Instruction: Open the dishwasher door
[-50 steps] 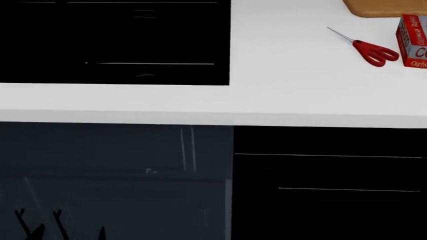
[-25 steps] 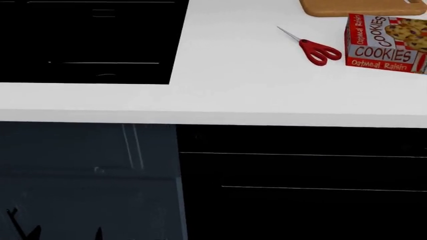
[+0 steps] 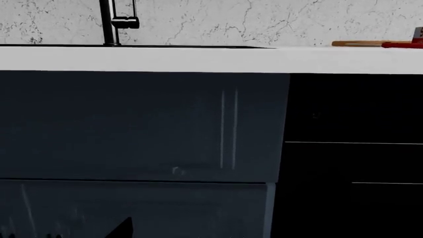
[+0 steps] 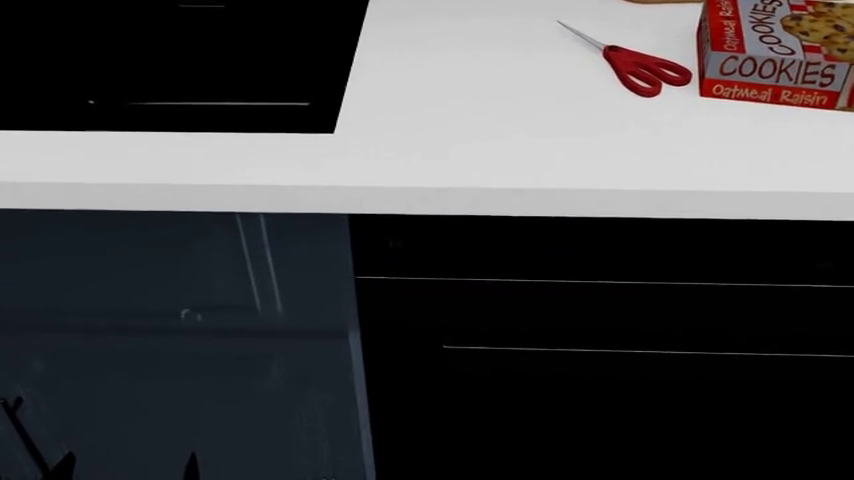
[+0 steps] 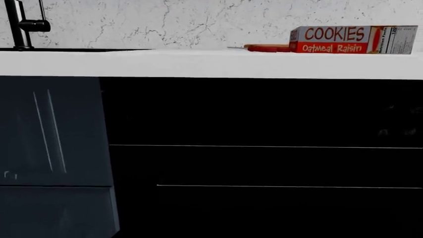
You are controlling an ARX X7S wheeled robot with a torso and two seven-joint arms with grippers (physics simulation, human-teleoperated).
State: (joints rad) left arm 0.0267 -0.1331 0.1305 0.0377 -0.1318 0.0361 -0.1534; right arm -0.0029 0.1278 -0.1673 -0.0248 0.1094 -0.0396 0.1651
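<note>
Looking down from the head camera, I see only dark slivers of my own rig at the bottom edge, too little to tell whether either set of jaws is apart or together, and neither wrist view shows them clearly.

Nearest to me is the wide glossy black dishwasher door (image 4: 601,350), a flat panel set under the tabletop, right of the blue-grey glassy panel with pale vertical streaks (image 4: 174,330). In the right wrist view the door fills most of the frame. Two thin silver lines cross it — I judge the lower, shorter one to be the slim bar handle (image 4: 641,351), and that is where I would take hold. The door looks rigid and probably heavy on its hinge, and the gloss suggests a slippery face, so a grip around the bar beats pressing on the panel.

Above sits the white flat tabletop (image 4: 481,130). Farther back lie the red-handled scissors (image 4: 638,66) with a red cookie box (image 4: 777,55) just beside them, and the black sink to the left.
</note>
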